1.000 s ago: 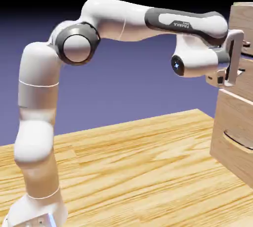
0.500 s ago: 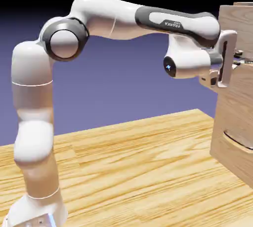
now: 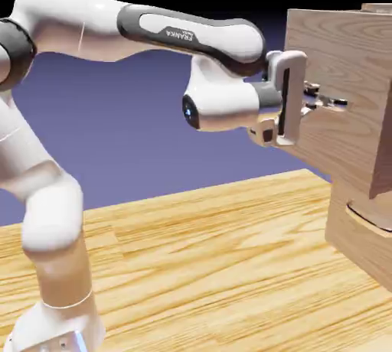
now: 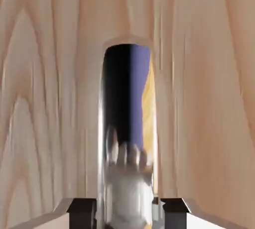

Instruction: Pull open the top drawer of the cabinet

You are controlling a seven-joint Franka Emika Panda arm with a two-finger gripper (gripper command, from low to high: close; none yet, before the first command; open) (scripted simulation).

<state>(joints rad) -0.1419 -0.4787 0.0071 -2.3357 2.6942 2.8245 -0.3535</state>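
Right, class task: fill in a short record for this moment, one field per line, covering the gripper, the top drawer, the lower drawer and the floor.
gripper: gripper at the top drawer's thin handle, fingers either side of it
top drawer: top drawer stands well out from the cabinet, toward the arm
lower drawer: lower drawer front with curved handle, not pulled out
floor: wood-plank floor

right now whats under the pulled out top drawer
Below the top drawer the lower drawer front with its curved dark handle shows, then the plank floor. The rest of the cabinet is cut off at the frame's edge; the drawer's inside isn't visible.
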